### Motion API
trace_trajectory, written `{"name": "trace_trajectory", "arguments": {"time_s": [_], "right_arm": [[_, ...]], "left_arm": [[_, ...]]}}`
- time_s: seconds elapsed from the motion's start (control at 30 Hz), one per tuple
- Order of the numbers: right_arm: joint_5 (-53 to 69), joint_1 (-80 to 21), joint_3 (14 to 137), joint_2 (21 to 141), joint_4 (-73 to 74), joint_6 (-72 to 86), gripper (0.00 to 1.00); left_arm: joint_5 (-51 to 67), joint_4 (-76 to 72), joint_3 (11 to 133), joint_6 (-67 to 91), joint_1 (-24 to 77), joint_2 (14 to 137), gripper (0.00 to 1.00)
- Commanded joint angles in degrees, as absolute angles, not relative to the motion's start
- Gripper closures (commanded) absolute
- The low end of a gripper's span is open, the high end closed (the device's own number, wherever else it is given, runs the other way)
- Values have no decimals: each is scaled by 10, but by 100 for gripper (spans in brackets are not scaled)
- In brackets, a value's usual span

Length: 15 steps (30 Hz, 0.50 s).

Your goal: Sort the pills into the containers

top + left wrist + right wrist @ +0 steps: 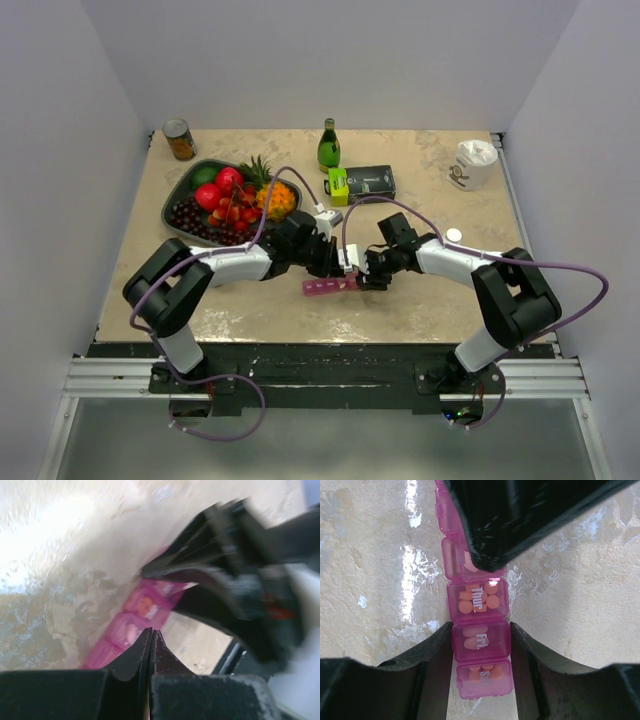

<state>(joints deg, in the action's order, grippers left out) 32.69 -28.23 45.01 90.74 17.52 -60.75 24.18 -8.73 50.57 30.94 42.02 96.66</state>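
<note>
The pink pill organiser (328, 287) lies mid-table near the front. In the right wrist view the pink pill organiser (479, 602) has its lids shut except the open one beyond "Thur", with orange round pills (466, 606) under "Thur", pale oblong pills under "Fri" and orange pills under "Sat". My right gripper (481, 640) clamps the "Fri" compartment, one finger against each side; it shows in the top view (362, 281). My left gripper (151, 631) is shut with its tips pressed together, just above the organiser (131, 625), over the compartment beyond "Thur" (520, 520). It holds nothing that I can see.
A bowl of fruit (178, 212) stands back left, with a can (179, 139) behind it. A green bottle (328, 147), a small green box (338, 186) and a black box (368, 181) are at the back centre. A white cup (472, 163) and a white cap (454, 235) are on the right.
</note>
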Motion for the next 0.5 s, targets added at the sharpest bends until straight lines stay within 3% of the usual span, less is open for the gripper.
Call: {"name": "trace_trajectory", "arguments": {"time_s": [0.0,0.2,0.47], "right_arm": [[303,-285,456,925,174,-608,76],[301,-286,458,925,172,-605,76],[302,-287,459,928,172,-602,76]], "left_arm": [[264,-84,491,302,418,1035,100],[225,-73,469,282,419,1084,100],[232,-82,479,303,407,991,100]]}}
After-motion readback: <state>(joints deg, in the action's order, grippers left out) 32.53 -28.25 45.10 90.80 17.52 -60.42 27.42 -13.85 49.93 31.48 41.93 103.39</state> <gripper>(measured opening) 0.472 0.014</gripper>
